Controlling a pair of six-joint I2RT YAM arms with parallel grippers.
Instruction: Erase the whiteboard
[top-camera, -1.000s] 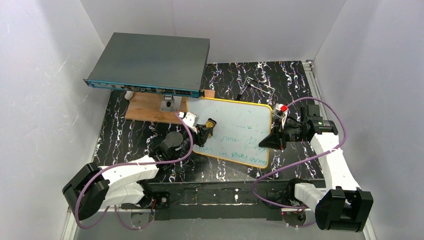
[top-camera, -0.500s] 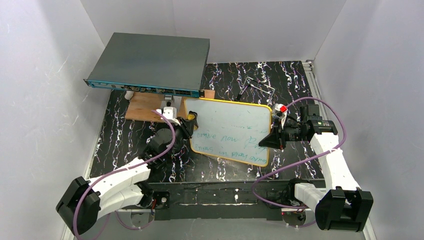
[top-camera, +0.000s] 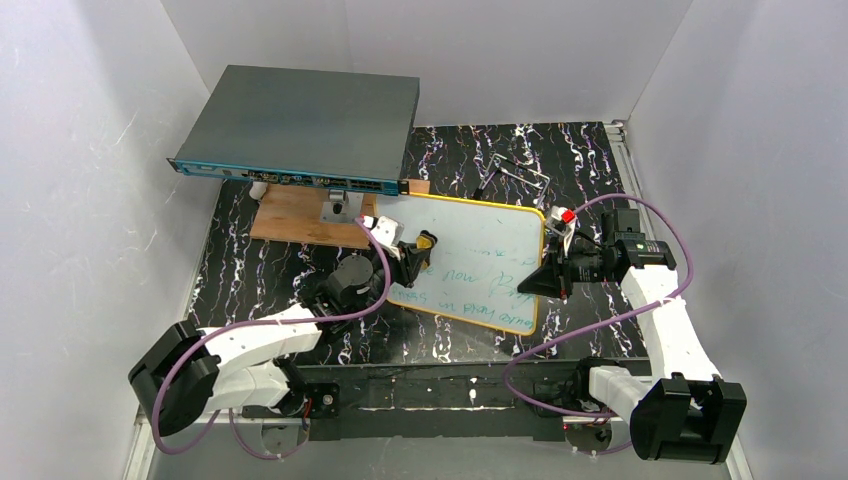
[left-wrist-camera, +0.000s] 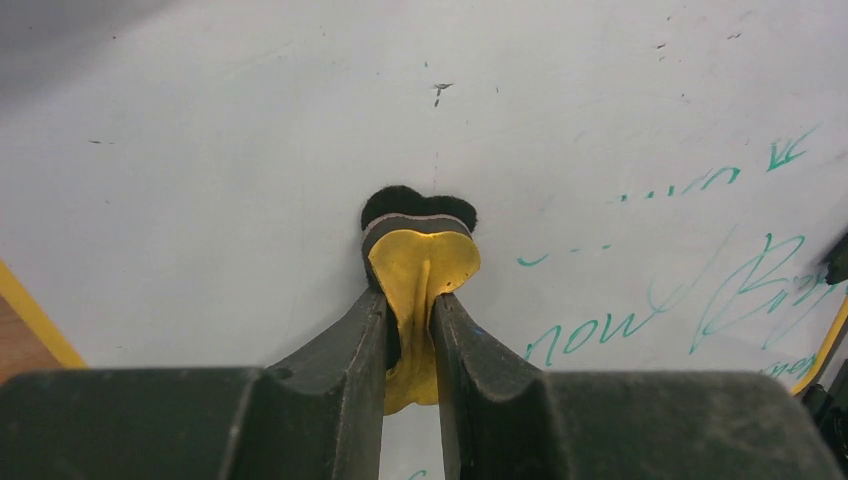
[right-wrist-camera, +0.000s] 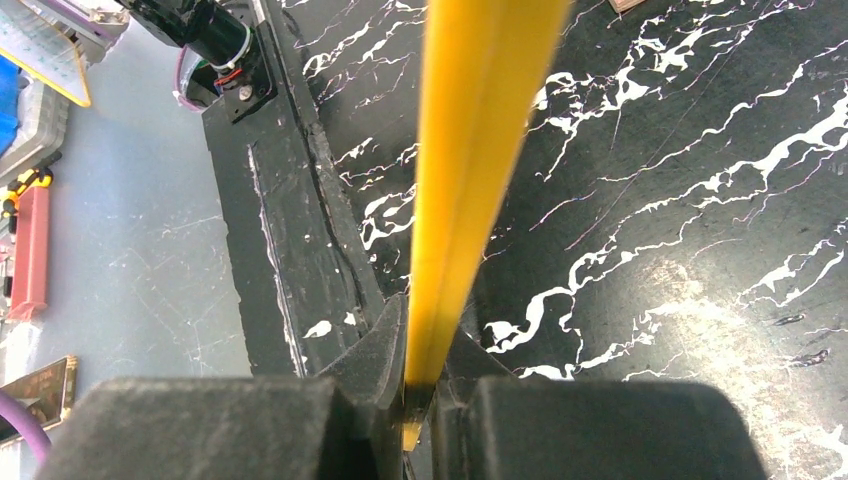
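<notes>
Left fingers (left-wrist-camera: 340, 350): nearly closed, pinching yellow eraser (left-wrist-camera: 420, 270) against whiteboard (top-camera: 480, 240) | right fingers (right-wrist-camera: 370, 365): clamped on its right edge | whiteboard: middle of surface (top-camera: 590, 160), green writing on near half

From above, the green writing (top-camera: 470, 290) on the whiteboard (top-camera: 480, 230) is only partly readable, and the left gripper (top-camera: 418, 250) covers part of it. The far part of the wooden board (top-camera: 295, 215) lies hidden under the grey box (top-camera: 300, 125). A thin metal thing (top-camera: 515, 168) at the back of the table (top-camera: 600, 170) is too small to name. In the left wrist view the whiteboard is cut off at the top, and the fingers (left-wrist-camera: 345, 340) hide the lower part of the eraser (left-wrist-camera: 420, 260). In the right wrist view you see the yellow frame (right-wrist-camera: 470, 150), edge-on and blurred, running off the top.
</notes>
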